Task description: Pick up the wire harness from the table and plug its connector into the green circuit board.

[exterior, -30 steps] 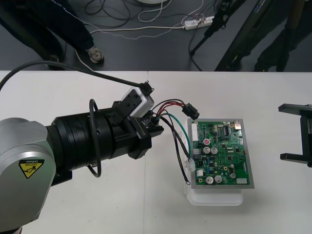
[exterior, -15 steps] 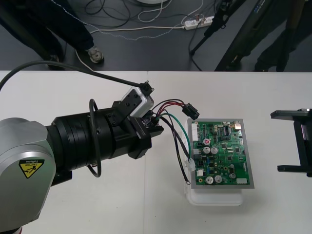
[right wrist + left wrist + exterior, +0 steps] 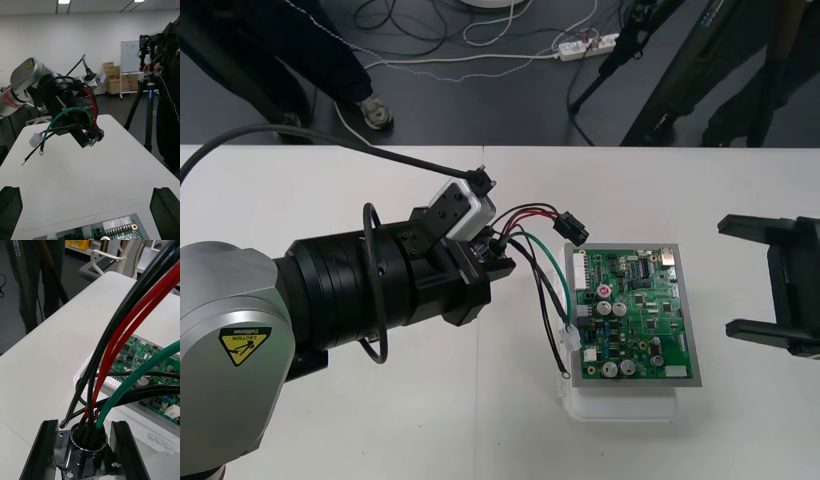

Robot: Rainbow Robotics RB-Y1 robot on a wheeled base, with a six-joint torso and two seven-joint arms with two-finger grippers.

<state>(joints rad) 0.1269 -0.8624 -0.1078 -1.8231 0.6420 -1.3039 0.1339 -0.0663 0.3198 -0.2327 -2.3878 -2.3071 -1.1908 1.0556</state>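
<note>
My left gripper (image 3: 494, 252) hovers just left of the green circuit board (image 3: 635, 312), shut on the harness's round metal socket (image 3: 88, 444), which sits between its fingers (image 3: 45, 450). From the socket, red, black and green wires (image 3: 532, 240) arc toward the board. The black plug (image 3: 572, 229) hangs in the air above the board's far left corner, not in the board. A small white connector (image 3: 588, 352) and a ring-ended black wire (image 3: 563, 374) dangle by the board's left edge. My right gripper (image 3: 725, 277) stands open just right of the board.
The board rests on a white base (image 3: 620, 405) near the table's front. Cables and a power strip (image 3: 585, 44) lie on the dark floor beyond the far edge. In the right wrist view a tripod (image 3: 147, 108) stands past the table.
My right gripper has slid left toward the board's right edge. The left gripper and the harness have stayed where they were.
</note>
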